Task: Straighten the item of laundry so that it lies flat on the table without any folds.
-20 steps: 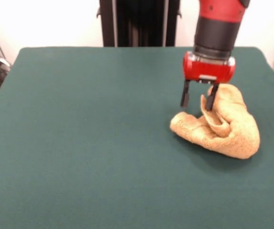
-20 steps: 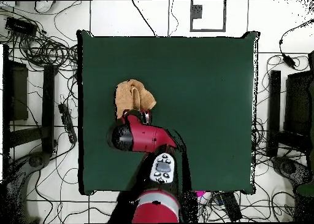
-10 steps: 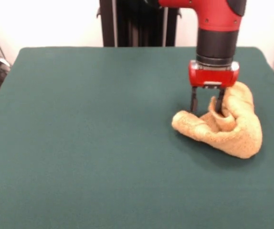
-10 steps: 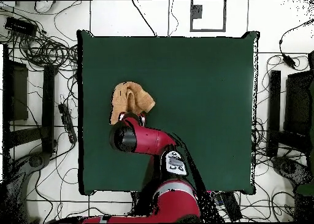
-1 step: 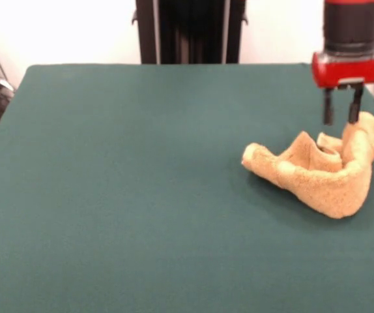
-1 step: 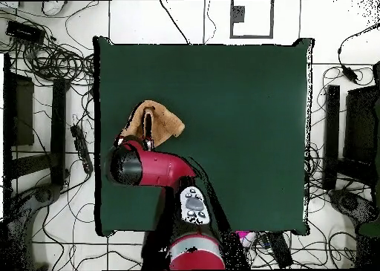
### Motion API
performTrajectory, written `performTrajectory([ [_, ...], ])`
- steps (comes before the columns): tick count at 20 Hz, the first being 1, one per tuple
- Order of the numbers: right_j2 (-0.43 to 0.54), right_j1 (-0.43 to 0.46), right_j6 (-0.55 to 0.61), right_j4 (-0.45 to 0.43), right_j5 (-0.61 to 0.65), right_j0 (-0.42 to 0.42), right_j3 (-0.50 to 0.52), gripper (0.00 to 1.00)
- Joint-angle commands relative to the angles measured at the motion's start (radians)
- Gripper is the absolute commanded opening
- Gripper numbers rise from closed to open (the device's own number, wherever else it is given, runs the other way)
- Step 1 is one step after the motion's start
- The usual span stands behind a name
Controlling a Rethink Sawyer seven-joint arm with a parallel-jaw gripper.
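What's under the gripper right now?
The crumpled towel on the green table, its raised far end by the gripper fingertips. Whatever its folds cover is hidden.

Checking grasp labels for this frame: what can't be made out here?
- Grip: in the front view the gripper tips sit at the towel top edge; pinching or just touching is unclear.
- Overhead view: the arm covers the towel's near part.
- Care tag: not visible in either view.
- Front view: arm cut off by the top edge.
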Motion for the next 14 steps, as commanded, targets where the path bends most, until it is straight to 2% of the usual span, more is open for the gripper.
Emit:
performTrajectory([
  [1, -0.111, -0.016, 0.285, 0.083, 0.089, 0.144, -0.037, 0.00],
  [3, -0.198, -0.004, 0.298, 0.087, 0.043, 0.205, -0.051, 0.00],
  [8, -0.241, 0.025, 0.259, 0.077, -0.040, 0.218, -0.049, 0.00],
  [11, -0.301, 0.037, 0.257, 0.077, -0.050, 0.259, -0.053, 0.00],
  [14, -0.375, -0.002, 0.274, 0.089, 0.040, 0.316, -0.045, 0.00],
])
